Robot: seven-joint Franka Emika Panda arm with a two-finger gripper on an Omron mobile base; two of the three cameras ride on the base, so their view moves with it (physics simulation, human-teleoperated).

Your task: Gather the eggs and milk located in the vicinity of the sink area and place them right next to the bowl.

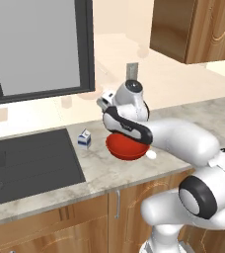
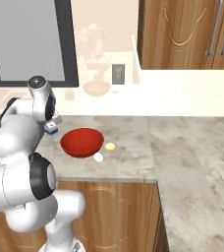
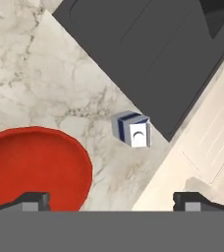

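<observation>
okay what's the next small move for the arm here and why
Probably lower the open pincer toward the milk. It stands ungrasped between the sink and the bowl, while two eggs already lie beside the bowl.

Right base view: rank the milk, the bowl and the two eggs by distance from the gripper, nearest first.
1. milk: just below the gripper, partly behind the arm.
2. bowl: to the right of the milk.
3. white egg and yellowish egg: both beyond the bowl's right rim, too close to call between them.
</observation>
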